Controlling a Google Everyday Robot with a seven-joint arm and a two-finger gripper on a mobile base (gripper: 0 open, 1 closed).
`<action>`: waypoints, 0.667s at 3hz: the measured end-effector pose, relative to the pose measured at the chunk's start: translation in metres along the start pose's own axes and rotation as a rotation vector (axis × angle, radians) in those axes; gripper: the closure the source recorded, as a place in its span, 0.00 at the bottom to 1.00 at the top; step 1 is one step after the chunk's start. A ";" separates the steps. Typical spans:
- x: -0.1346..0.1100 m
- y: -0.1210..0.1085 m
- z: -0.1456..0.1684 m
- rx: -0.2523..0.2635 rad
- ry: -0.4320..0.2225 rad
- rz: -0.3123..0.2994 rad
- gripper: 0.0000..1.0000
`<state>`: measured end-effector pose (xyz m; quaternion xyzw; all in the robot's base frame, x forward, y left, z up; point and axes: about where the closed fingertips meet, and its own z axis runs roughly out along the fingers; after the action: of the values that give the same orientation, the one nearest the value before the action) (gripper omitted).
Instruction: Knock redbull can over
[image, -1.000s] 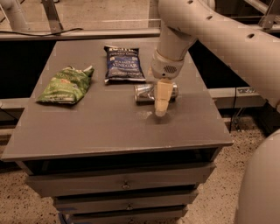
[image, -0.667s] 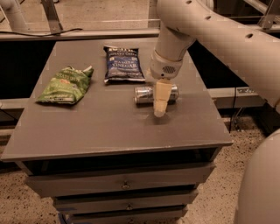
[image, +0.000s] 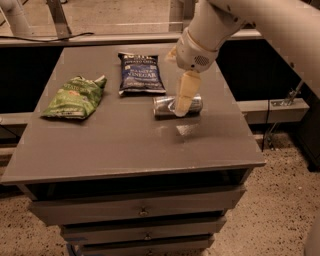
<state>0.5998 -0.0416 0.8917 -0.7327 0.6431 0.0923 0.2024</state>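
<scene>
Table (image: 115, 145): grey top over drawers, holding two chip bags and the can.
Green bag (image: 75, 95): lies flat at the left side of the table, well apart from the can, in the same place as a second ago.
Blue bag (image: 142, 74): lies flat towards the back of the table, just behind and to the left of the can; it has not shifted either.
Redbull can (image: 164, 106): lies on its side right of the table's middle, long axis across the view, shiny end to the left. It rests on the same spot as a second ago and shows no sign of rolling.
Gripper (image: 181, 109): hangs at a tilt in front of the can's middle and covers part of it. It is released, but I cannot tell whether it touches the can.
What has changed: the arm's wrist (image: 197, 50) sits higher than a second ago and the gripper's tip has come up off the table with it; nothing else has moved.
Meaning for the task: the can is already down, so the knock looks done. The lift reads as a withdrawal, and no further push seems needed.
</scene>
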 end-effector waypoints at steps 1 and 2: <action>-0.015 -0.015 -0.048 0.092 -0.129 -0.044 0.00; -0.015 -0.031 -0.095 0.164 -0.216 -0.076 0.00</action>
<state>0.6158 -0.0652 0.9890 -0.7234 0.5947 0.1102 0.3330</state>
